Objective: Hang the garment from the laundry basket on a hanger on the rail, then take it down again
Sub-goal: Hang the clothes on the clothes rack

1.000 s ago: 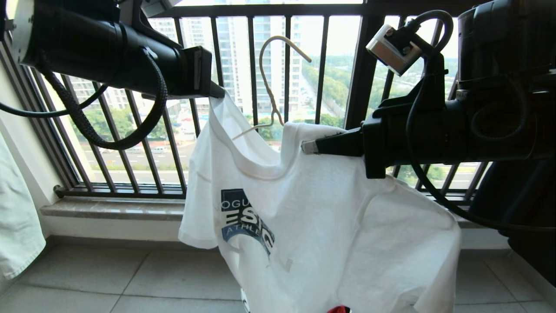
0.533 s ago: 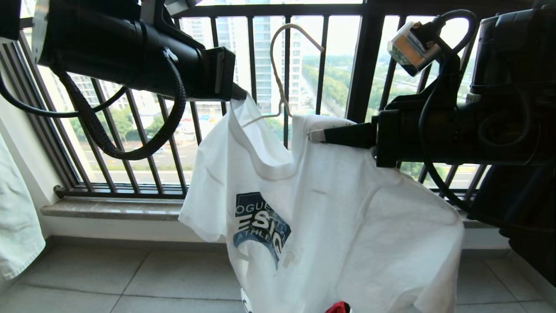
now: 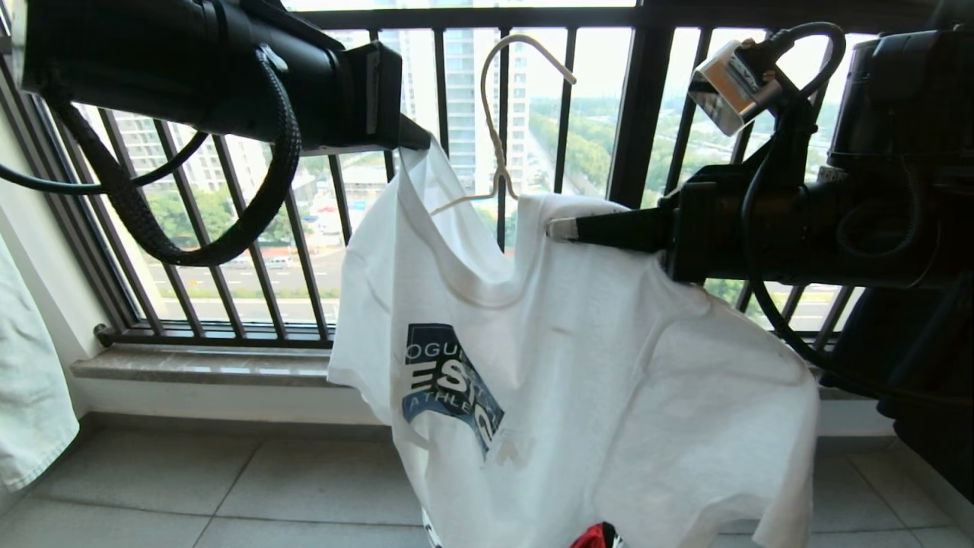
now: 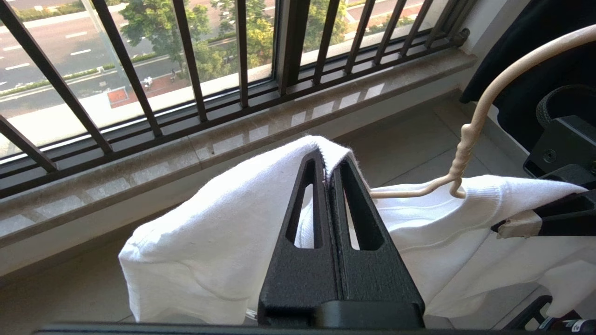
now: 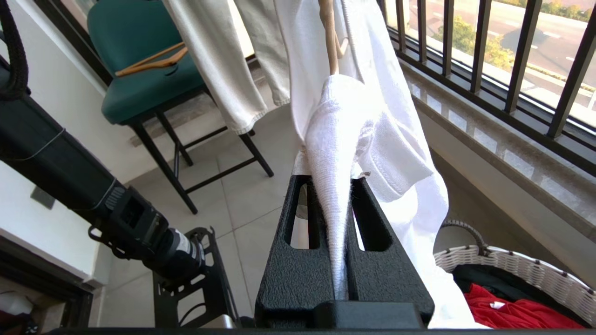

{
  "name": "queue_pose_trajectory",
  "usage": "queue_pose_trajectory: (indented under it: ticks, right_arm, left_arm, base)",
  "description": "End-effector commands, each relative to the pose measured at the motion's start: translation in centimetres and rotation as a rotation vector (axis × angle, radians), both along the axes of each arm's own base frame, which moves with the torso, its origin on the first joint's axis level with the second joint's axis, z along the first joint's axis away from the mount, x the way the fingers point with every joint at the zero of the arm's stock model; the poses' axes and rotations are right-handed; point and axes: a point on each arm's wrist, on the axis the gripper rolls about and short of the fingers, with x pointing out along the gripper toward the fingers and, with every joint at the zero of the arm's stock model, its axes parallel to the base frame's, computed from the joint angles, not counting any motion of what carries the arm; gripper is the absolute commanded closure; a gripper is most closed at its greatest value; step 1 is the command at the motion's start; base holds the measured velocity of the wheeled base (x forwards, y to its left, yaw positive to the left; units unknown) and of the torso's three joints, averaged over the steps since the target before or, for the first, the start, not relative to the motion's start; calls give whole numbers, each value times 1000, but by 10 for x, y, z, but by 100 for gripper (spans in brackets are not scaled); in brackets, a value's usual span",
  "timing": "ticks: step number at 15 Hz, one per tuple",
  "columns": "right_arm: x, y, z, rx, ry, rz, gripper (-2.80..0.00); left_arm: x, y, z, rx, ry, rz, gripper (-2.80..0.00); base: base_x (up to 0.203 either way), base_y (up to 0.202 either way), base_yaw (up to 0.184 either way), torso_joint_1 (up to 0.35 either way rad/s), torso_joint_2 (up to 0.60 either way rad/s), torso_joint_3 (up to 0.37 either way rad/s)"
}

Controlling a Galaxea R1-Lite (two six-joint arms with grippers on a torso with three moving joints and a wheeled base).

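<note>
The garment [image 3: 578, 365], a white T-shirt with a dark blue chest logo, hangs spread between my two grippers in front of the window. My left gripper [image 3: 420, 144] is shut on one shoulder [image 4: 321, 153]. My right gripper [image 3: 555, 228] is shut on a bunched fold of the other shoulder [image 5: 333, 186]. The thin cream hanger [image 3: 494, 114] sits inside the neck opening, its hook standing free above the collar [image 4: 470, 135]. The laundry basket [image 5: 512, 270] stands on the floor below the shirt's hem. The rail is out of view.
A dark barred window railing [image 3: 639, 114] and a stone sill [image 3: 198, 365] run close behind the shirt. A pale garment [image 3: 30, 365] hangs at far left. A green chair [image 5: 139, 60] carries a wooden hanger. Red and black clothes [image 5: 507, 311] lie in the basket.
Both grippers have risen and shifted right, carrying the shirt and hanger with them. The hanger's hook now stands higher against the bars.
</note>
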Motion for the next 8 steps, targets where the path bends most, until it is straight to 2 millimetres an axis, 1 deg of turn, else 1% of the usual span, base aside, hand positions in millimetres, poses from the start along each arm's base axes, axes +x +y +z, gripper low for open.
queue_pose_trajectory:
  ticks: [1,3,5,8]
  right_arm:
    - [11,7,-8,5,10,4,0]
    - [14,9,-5,45,3,4,0]
    - [16,10,-7,52,10,6,0]
    - [16,11,-7,54,14,9,0]
  left_arm:
    - [-2,0,1,-18,12,1,0]
    - [0,-6,-3,-14,25,-9,0]
    - [3,-7,-5,-10,30,-9,0]
    - [4,-8,-2,-22,10,-10,0]
  base:
    - [0,0,0,0,0,0]
    - [0,0,0,0,0,0]
    - [0,0,0,0,0,0]
    - [0,0,0,0,0,0]
